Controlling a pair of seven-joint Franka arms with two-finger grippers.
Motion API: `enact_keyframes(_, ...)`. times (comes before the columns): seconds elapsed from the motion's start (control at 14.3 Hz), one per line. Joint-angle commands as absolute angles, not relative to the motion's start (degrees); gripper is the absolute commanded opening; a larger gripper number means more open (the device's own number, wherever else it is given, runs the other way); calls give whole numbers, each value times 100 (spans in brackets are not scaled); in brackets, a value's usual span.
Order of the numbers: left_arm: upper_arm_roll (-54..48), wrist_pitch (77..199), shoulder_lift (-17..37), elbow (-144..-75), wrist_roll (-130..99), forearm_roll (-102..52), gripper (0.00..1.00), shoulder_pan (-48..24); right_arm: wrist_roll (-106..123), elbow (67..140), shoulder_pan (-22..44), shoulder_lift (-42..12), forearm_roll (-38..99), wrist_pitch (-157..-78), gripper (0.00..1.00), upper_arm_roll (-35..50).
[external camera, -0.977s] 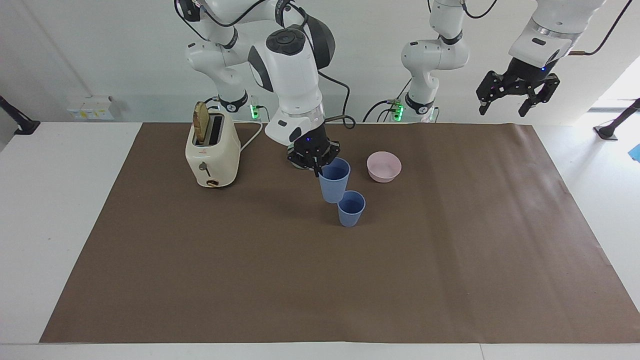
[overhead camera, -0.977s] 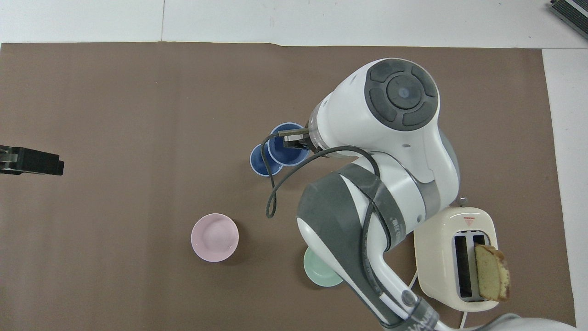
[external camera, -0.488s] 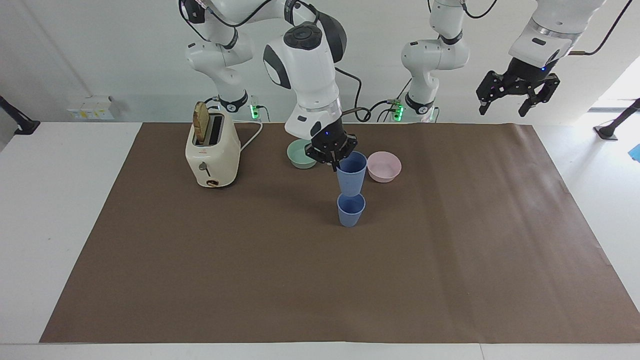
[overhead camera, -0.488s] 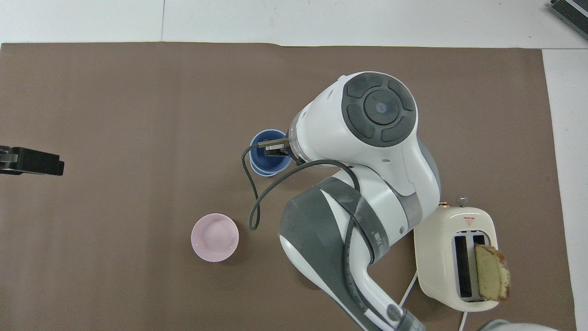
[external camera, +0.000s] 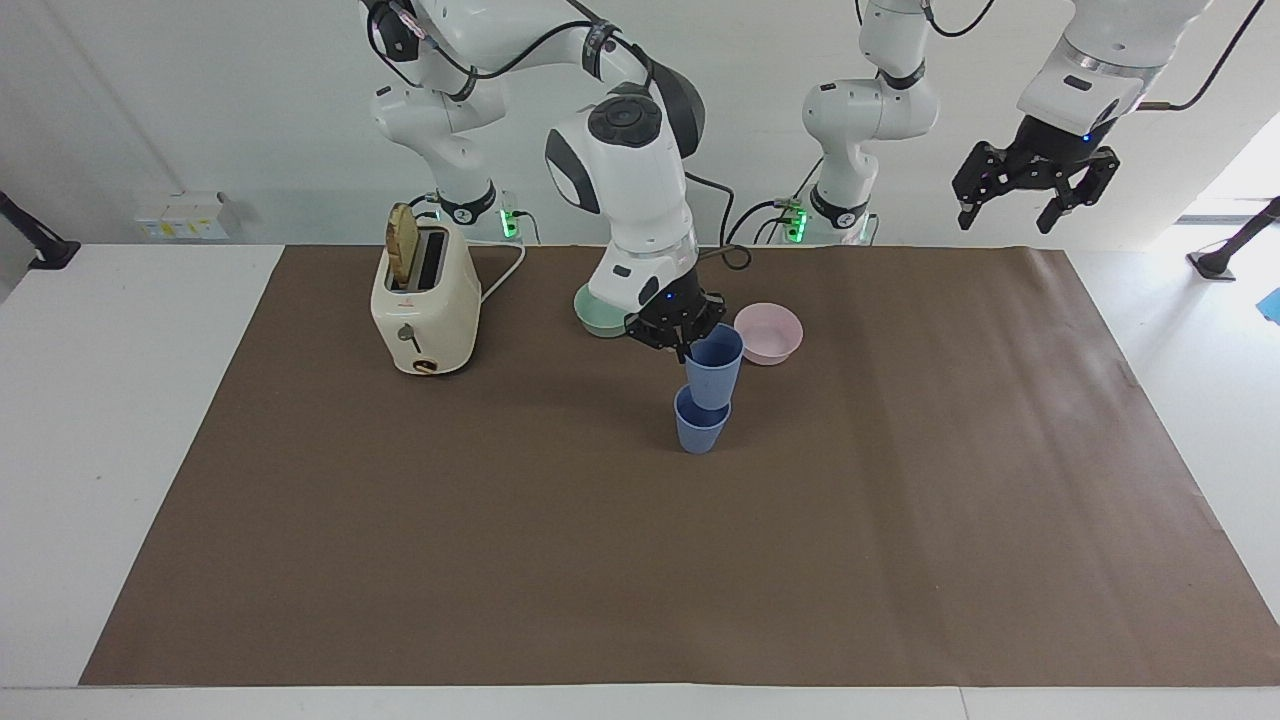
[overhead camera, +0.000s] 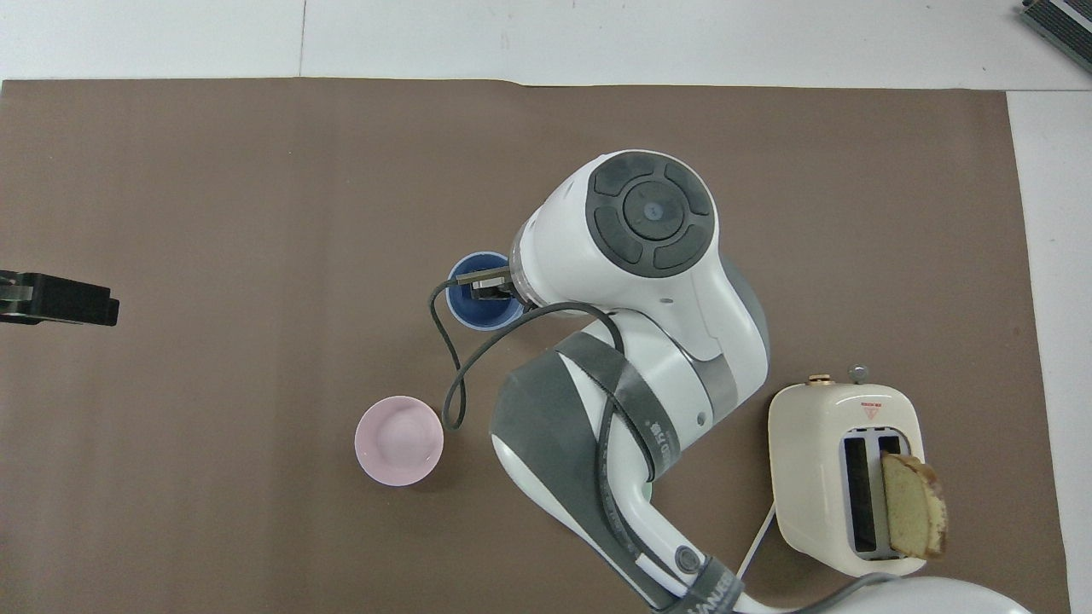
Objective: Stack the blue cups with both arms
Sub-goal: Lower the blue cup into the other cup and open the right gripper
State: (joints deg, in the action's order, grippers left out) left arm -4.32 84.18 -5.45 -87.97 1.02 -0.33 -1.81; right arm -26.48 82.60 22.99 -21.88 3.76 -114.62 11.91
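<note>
The right gripper [external camera: 686, 347] pinches the rim of one blue cup [external camera: 714, 367], its bottom just above the other blue cup [external camera: 699, 425] on the brown mat, so next it should push down and let go, while the left gripper [external camera: 1035, 196] waits wide open up high.

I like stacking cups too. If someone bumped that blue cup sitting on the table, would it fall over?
Probably easily: the lower blue cup looks like light plastic, and it narrows toward its base. The held cup, pinched by the right gripper, is still just above it and may steady it once inside.
</note>
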Motion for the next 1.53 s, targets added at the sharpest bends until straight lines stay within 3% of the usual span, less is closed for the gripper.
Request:
enact_keyframes(0.0,-448,8306,-598,-8771,158,-123,100,-105,-2698,8306,2206,-2206,422,-11566,0,1213)
enact_keyframes(0.7,-448,8306,-598,-8771,158,-123,100,-105,-2672,8569,2180,-2224,431,-11628,0,1204)
enact_keyframes(1.19,-448,8306,-598,-8771,158,-123,100,-105,-2681,8728,2162,-2469,413,-12137,0,1204)
enact_keyframes(1.26,-448,8306,-598,-8771,158,-123,100,-105,-2681,8728,2162,-2478,413,-12129,16,1195)
enact_keyframes(1.33,-448,8306,-598,-8763,158,-123,100,-105,-2689,8728,2162,-2470,413,-12129,48,1195)
enact_keyframes(1.4,-448,8306,-598,-8763,150,-123,100,-105,-2707,8728,2162,-2470,413,-12120,71,1204)
enact_keyframes(1.47,-448,8306,-598,-8763,158,-123,100,-97,-2716,8728,2171,-2470,413,-12120,86,1195)
